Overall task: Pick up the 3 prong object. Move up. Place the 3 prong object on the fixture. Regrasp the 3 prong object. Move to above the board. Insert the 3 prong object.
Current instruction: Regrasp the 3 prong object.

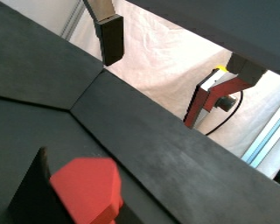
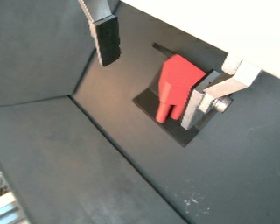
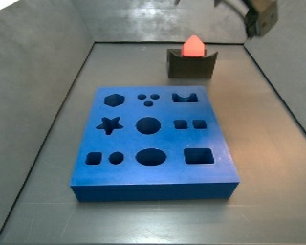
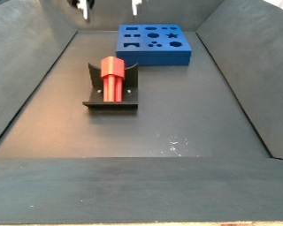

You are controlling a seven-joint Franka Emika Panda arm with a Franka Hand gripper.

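Gripper [image 2: 160, 52], jaws apart and empty above fixture [image 4: 110, 95]; misaligned regrasp risks tipping 3 prong object [image 4: 110, 78].

No writing, label or number could be read anywhere. The board [image 3: 156, 144] bore only shaped cutouts, and the gripper [image 2: 166, 48], hanging open above the fixture [image 4: 110, 91], carried no legible marking.
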